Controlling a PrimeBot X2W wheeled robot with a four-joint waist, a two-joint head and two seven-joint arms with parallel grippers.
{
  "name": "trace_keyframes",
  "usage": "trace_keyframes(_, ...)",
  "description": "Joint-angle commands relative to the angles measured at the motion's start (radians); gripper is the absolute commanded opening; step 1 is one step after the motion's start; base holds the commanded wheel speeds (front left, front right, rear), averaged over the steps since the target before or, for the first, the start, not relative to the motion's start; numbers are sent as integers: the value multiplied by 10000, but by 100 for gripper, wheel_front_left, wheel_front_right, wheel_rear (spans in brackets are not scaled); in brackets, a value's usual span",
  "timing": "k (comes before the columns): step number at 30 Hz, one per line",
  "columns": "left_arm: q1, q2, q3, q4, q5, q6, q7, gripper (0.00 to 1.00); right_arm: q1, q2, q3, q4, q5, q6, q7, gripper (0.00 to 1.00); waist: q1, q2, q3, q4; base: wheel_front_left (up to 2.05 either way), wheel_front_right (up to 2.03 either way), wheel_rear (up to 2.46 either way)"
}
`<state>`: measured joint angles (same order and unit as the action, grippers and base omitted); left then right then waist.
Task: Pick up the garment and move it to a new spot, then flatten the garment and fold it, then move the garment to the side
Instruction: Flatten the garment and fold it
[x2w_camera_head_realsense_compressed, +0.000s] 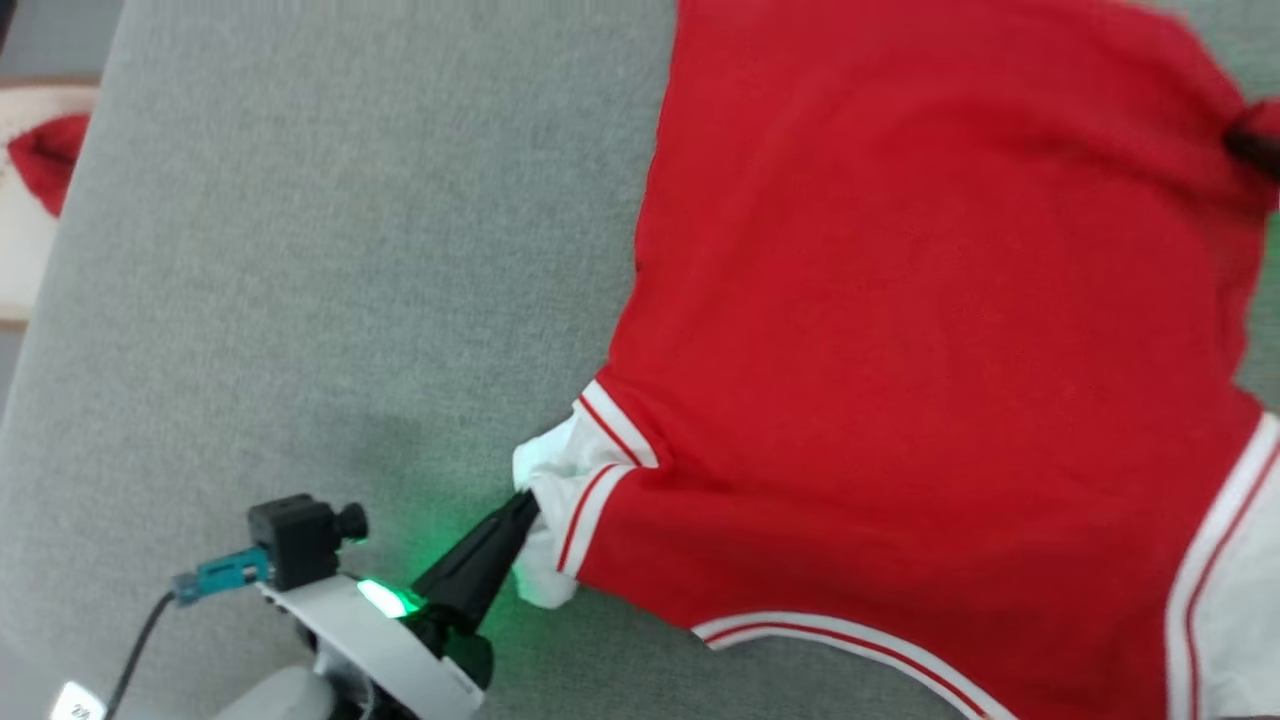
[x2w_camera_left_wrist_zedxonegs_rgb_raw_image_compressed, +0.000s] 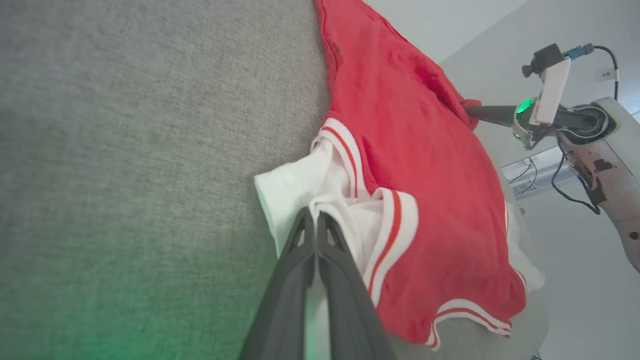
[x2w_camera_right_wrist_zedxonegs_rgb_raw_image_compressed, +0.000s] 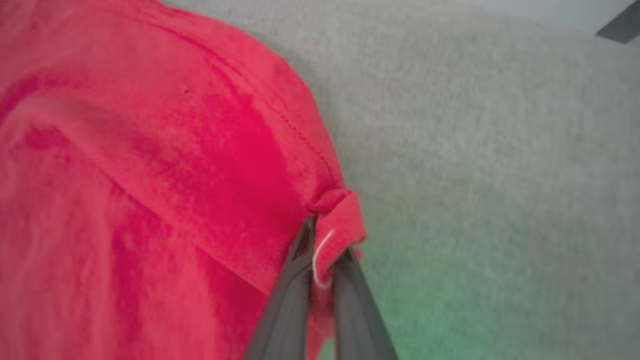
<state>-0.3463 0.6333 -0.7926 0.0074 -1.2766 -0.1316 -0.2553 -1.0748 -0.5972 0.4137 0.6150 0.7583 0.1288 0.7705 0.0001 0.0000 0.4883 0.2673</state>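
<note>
The garment (x2w_camera_head_realsense_compressed: 920, 330), red with white panels and red-and-white striped trim, lies spread on the grey surface (x2w_camera_head_realsense_compressed: 330, 260), plain red side up. My left gripper (x2w_camera_head_realsense_compressed: 525, 505) is shut on the white sleeve at the garment's near left corner; the left wrist view shows its two fingers pinched together on that white cloth (x2w_camera_left_wrist_zedxonegs_rgb_raw_image_compressed: 316, 216). My right gripper (x2w_camera_right_wrist_zedxonegs_rgb_raw_image_compressed: 322, 247) is shut on a bunched red corner of the garment (x2w_camera_right_wrist_zedxonegs_rgb_raw_image_compressed: 150, 175). That same gripper shows as a dark tip (x2w_camera_head_realsense_compressed: 1255, 150) at the head view's right edge, and across the garment (x2w_camera_left_wrist_zedxonegs_rgb_raw_image_compressed: 415, 165) in the left wrist view (x2w_camera_left_wrist_zedxonegs_rgb_raw_image_compressed: 470, 107).
A small red cloth scrap (x2w_camera_head_realsense_compressed: 45, 160) lies beyond the grey surface's left edge on a pale ledge. Bare grey surface stretches left of the garment. A white wall and cables (x2w_camera_left_wrist_zedxonegs_rgb_raw_image_compressed: 565, 175) stand behind my right arm in the left wrist view.
</note>
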Motion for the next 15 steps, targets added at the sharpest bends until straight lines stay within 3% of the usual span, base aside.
trace_keyframes(1,193,145,136,63,-130,16,-34,0,616,-282,75,-458,397,37,33,0,-1,0,-867,-646,0,0,0)
trace_keyframes(10,739,584,447,-80,-114,227,-66,0,4330,-1973,-534,-3476,1817,37,239,0,-1,0,-1750,-1356,0,0,0)
trace_keyframes(15,990,747,609,-276,-68,379,-77,0,6776,-2277,-1385,-4961,1959,37,472,0,-1,0,-1907,-1731,0,0,0)
